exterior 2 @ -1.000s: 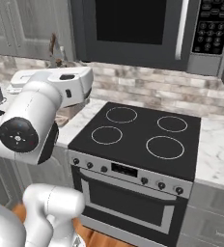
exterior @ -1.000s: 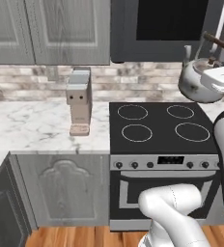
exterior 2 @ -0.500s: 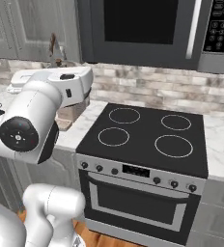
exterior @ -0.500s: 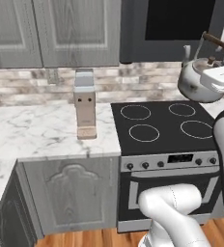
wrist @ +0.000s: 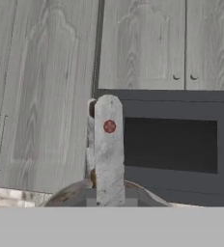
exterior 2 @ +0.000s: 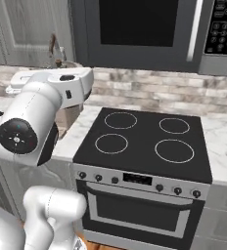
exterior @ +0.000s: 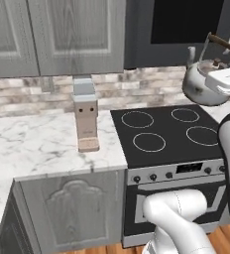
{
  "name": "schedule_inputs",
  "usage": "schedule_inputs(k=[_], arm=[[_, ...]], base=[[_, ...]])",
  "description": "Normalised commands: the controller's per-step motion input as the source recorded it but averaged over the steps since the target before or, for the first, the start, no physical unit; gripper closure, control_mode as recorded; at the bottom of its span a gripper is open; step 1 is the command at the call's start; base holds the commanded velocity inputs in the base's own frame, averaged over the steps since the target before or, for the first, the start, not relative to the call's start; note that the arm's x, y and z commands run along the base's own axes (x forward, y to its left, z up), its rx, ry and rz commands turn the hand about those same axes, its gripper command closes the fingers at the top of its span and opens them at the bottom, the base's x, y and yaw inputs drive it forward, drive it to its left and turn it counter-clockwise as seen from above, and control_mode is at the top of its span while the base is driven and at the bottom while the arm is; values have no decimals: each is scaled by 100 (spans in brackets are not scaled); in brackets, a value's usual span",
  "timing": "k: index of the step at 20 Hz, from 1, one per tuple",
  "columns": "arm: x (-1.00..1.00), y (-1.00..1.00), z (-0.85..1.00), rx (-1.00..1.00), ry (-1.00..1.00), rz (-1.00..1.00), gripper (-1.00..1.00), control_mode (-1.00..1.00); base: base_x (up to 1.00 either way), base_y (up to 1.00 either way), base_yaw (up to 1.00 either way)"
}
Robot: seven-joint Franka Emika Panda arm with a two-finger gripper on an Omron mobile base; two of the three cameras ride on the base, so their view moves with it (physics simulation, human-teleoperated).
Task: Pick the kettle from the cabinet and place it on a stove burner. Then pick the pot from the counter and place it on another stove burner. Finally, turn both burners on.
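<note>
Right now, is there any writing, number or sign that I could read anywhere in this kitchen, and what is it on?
None can be read.
Microwave keypad: rows of pale buttons, marks too small to read.
Stove display: dark panel, nothing legible.
Stove knobs: no readable markings.
Kettle's handle bracket: a red dot, no text.

Silver-grey kettle with brown handle, black cooktop with thin white rings, grey-veined white marble counter, grey wood-grain cabinet.
</note>
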Motion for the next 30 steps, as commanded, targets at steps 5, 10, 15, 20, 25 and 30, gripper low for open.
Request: schedule_inputs(k=[5,10,15,20,25,30], arm=[[0,0,0,0,0,0,100,100],[0,0,0,0,0,0,100,100],[0,0,0,0,0,0,100,100],[0,0,0,0,0,0,100,100],[0,0,0,0,0,0,100,100],[0,0,0,0,0,0,100,100]], base=[[23,-2,-14],[0,-15,-23],[0,-1,-32],[5,5,-31],[29,19,-20],[41,30,-13]])
